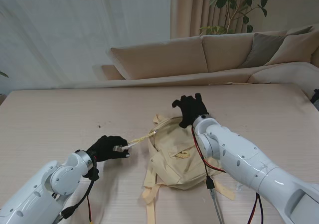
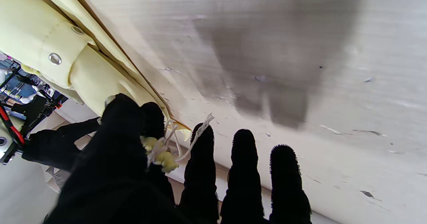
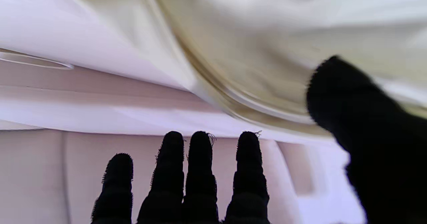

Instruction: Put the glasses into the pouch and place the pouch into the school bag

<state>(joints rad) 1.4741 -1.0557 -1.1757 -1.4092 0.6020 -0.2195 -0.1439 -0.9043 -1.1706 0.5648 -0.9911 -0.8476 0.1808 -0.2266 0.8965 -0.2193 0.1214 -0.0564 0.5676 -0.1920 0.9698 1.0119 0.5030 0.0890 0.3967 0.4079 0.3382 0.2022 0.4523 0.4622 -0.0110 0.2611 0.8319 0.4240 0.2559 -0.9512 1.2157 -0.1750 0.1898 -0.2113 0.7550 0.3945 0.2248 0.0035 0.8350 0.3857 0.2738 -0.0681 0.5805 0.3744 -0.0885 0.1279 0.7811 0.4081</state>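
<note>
One cream school bag (image 1: 172,157) lies on the one worktop (image 1: 60,114). Two black-gloved hands are in sight: one left hand (image 1: 107,148) and one right hand (image 1: 190,108). One zipper pull cord (image 1: 140,140) runs from the bag. Two metal eyelets (image 2: 55,58) show on the bag's fabric in the left wrist view. One sofa (image 1: 209,59) and one potted plant (image 1: 239,5) stand behind.
</note>
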